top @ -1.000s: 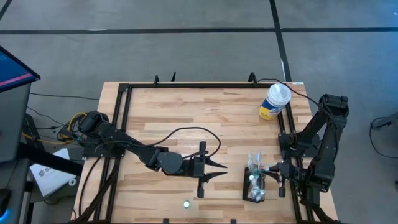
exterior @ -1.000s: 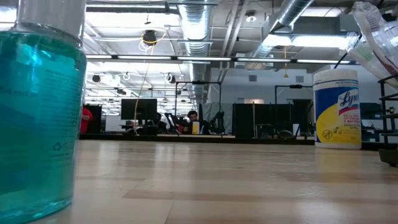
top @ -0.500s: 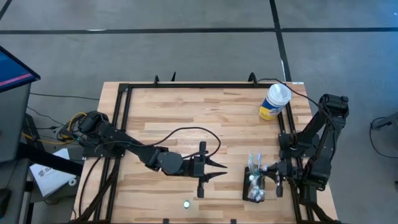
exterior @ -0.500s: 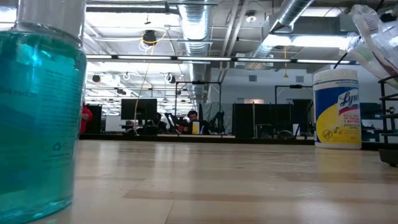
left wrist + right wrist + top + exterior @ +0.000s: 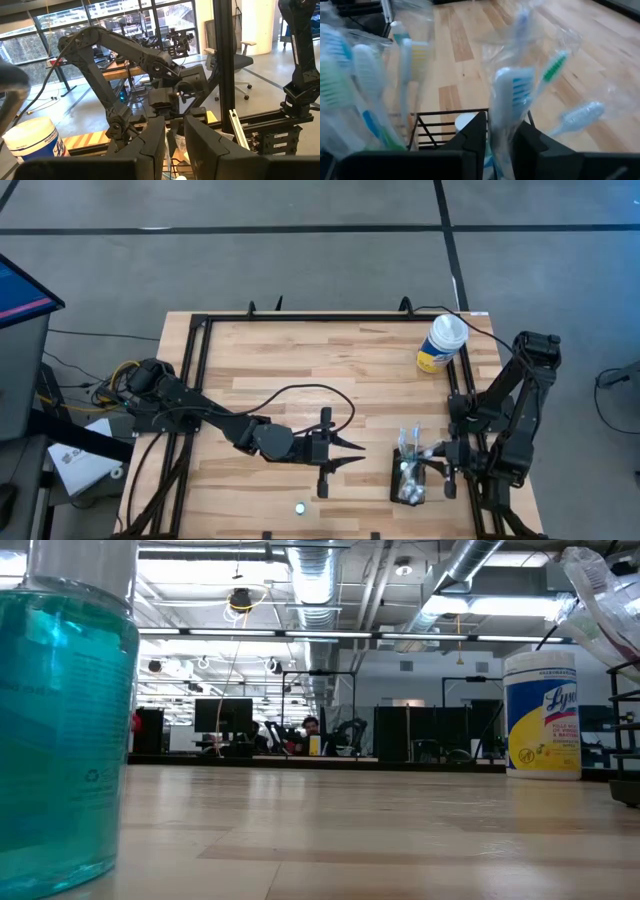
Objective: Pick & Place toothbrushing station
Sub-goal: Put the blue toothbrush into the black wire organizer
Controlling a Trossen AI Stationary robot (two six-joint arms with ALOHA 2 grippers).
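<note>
The toothbrushing station (image 5: 408, 480) is a small black wire caddy standing on the table near its right front. It holds several wrapped toothbrushes (image 5: 365, 75), which also show in the low view (image 5: 605, 595). My right gripper (image 5: 428, 464) is at the caddy's right side, above its rim (image 5: 445, 112), with a narrow gap between its fingers (image 5: 500, 131). My left gripper (image 5: 362, 454) hovers at the table's middle front. It points right and is slightly open and empty (image 5: 175, 145). My right gripper has the lower part of one wrapped toothbrush (image 5: 501, 142) between its two fingers, coming level from the table's right side. The brush head (image 5: 512, 90) stands upright above the fingers, in its clear wrapper. Whether the fingers also touch the caddy's rim I cannot tell.
A yellow-and-blue wipes canister with a white lid (image 5: 441, 343) stands at the far right and shows in the low view (image 5: 542, 712). A teal bottle (image 5: 60, 720) stands at the front edge (image 5: 300, 507). A black frame (image 5: 200, 330) rims the table.
</note>
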